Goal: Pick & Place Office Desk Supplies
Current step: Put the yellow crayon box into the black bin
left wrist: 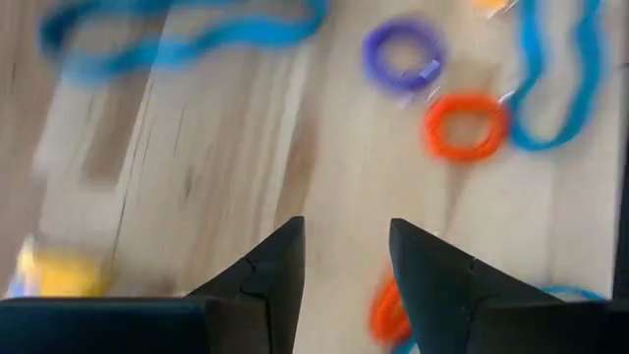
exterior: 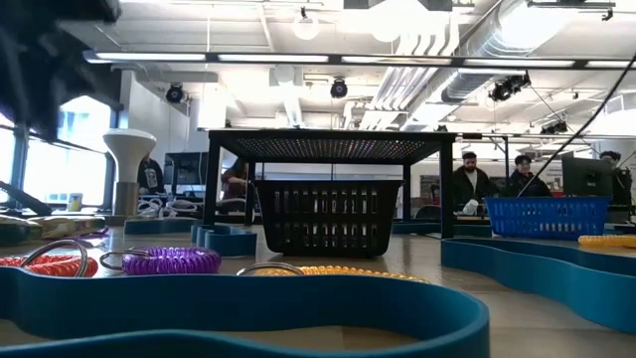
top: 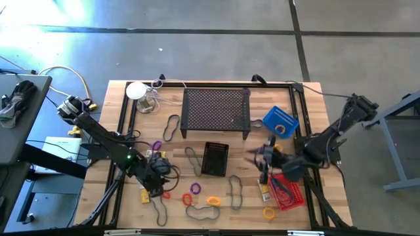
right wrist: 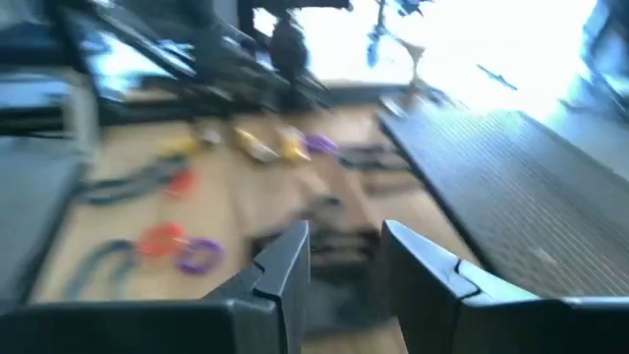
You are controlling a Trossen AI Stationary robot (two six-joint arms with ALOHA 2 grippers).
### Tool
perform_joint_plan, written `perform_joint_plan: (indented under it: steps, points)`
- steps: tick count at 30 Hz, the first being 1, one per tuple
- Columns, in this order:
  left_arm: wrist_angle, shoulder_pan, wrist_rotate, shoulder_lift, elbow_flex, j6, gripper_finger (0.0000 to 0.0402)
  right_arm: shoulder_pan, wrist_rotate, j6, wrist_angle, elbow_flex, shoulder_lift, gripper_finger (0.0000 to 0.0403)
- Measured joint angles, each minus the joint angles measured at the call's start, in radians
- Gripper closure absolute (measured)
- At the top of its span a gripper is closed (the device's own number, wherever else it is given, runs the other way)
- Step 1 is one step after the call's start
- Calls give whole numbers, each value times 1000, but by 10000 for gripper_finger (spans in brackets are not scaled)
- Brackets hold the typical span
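As the high view looks down, the left gripper (top: 157, 176) hovers low over the table's front left part, near a yellow packet (top: 143, 195) and a purple ring (top: 195, 189); the right gripper (top: 265, 159) hangs between the black basket (top: 214, 158) and the red basket (top: 287, 191).

From the low view, a purple ring (exterior: 170, 261) lies before the black basket (exterior: 329, 216).

Through the left wrist view, the fingers (left wrist: 267, 275) stand apart, empty, above bare wood; an orange ring (left wrist: 465, 126) lies beyond.

By the right wrist view, the fingers (right wrist: 285, 264) are apart, holding nothing.
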Motion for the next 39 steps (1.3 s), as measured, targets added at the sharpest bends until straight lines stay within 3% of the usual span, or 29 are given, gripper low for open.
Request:
perform_joint_plan:
  steps: [5,10,15,24,32,39]
  points:
    - [-159,43,55,0,0,-278,257,78,-35,-172,190,0,68,287]
    - [-265,107,166,0,0,-379,257,108,-55,-238,260,0,134,287]
    - [-343,154,213,0,0,-405,257,107,-127,-238,271,0,173,287]
    - [-354,170,258,46,-10,-428,257,103,-170,-250,315,0,204,287]
    - [-360,171,325,112,-10,-433,257,103,-285,-264,347,0,212,287]
    - [-362,179,344,170,-11,-403,257,103,-293,-263,352,0,212,287]
